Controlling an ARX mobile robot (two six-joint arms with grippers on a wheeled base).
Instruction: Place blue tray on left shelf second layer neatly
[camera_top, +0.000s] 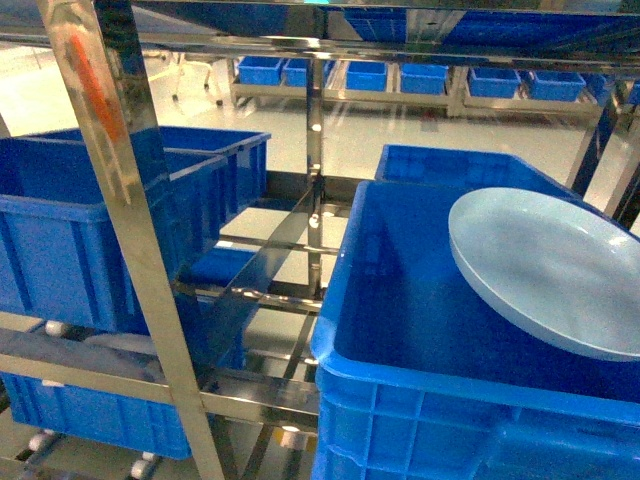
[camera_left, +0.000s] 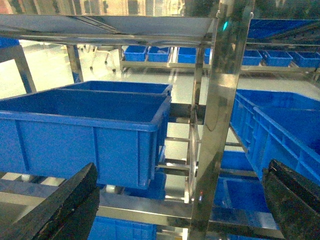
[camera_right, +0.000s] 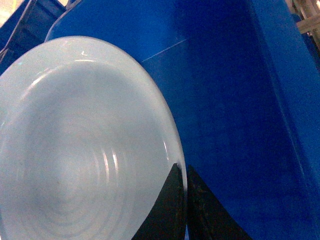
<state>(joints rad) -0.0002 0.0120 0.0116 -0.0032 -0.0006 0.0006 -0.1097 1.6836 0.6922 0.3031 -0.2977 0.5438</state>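
The blue tray (camera_top: 555, 270) is seen tilted above the open top of a deep-blue crate (camera_top: 420, 330) at the right of the head view, its far rim raised and its right part cut off by the frame edge. In the right wrist view the blue tray (camera_right: 80, 145) is shown gripped at its rim by the right pincer (camera_right: 185, 200), whose two dark fingers are closed together on the edge, one on each face of the rim; faint concentric rings are visible inside the dish, and the smooth blue inner walls of the crate (camera_right: 240, 100) are seen behind it.

The left shelf (camera_top: 130, 200), a rack of mirror-like steel uprights and crossbars, is pictured at the left of the head view, with two blue crates (camera_top: 90, 230) carried on one level and another crate (camera_top: 100, 415) on the level below; small white rollers (camera_top: 45, 440) are visible beneath it. The left pincer (camera_left: 185, 210) is shown in its own wrist view with its dark fingers (camera_left: 60, 210) spread wide apart and nothing held between them, facing a steel upright (camera_left: 220, 125) of the rack. More blue bins (camera_top: 400, 75) are seen lined on a low rack across the pale floor in the background.
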